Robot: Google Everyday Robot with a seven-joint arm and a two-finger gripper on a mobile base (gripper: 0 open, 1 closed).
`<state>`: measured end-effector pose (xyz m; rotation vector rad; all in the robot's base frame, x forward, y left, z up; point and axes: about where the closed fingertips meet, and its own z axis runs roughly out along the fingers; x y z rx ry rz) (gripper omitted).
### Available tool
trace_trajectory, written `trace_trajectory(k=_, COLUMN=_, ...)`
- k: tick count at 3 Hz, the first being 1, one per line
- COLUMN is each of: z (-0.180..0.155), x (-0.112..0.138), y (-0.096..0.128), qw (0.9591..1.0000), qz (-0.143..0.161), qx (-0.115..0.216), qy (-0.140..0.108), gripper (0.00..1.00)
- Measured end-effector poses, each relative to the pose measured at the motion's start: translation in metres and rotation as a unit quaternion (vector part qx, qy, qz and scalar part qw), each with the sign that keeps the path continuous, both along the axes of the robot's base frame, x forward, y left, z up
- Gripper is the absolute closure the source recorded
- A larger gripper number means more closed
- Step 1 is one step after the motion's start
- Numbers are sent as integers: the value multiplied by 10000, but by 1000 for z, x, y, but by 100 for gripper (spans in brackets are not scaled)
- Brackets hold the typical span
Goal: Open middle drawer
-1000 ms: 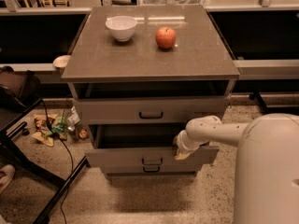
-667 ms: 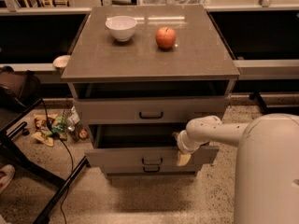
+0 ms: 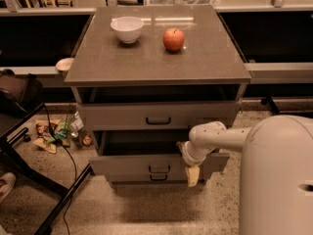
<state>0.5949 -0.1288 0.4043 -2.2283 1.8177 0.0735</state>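
The pale, yellow-tipped gripper (image 3: 191,173) sits in plain sight, spread open. It hangs over the top edge of the wide, shallow grey middle drawer (image 3: 146,164), against the right part of the flat front and well to the right of the small dark loop handle (image 3: 159,169). Behind it, the white arm (image 3: 215,137) runs right to the robot's rounded white body (image 3: 279,175).

That drawer, second of the three in the grey cabinet (image 3: 156,62), stands partly out, with a dark opening showing behind its front. Above it is the taller-fronted top drawer (image 3: 122,115), shut. Below it, only a sliver of the bottom drawer (image 3: 157,178) shows.

The step in hand looks like the pull itself, already partly done. Because the hold is off-centre, the drawer could skew on its runners. The pull should therefore go straight back toward the base, level and steady, with no lift or sideways drag. The contact should stay hooked behind the front panel so it does not slip off the edge. A smooth pace would also spare the white ceramic bowl (image 3: 127,29) and the red apple (image 3: 173,39) on top from being jolted.
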Motion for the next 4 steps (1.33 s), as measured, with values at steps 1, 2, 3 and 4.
trace_trajectory(k=1, z=-4, x=-38, y=1, qw=9977, qz=165, qx=-119, qy=640, gripper=0)
trace_trajectory(k=2, z=-2, x=-70, y=-3, qw=9931, qz=195, qx=-179, qy=1141, gripper=19)
trace_trajectory(k=3, z=5, x=-92, y=-8, qw=9901, qz=162, qx=-228, qy=1376, gripper=42)
trace_trajectory(k=4, z=6, x=-91, y=-8, qw=9901, qz=161, qx=-229, qy=1379, gripper=65)
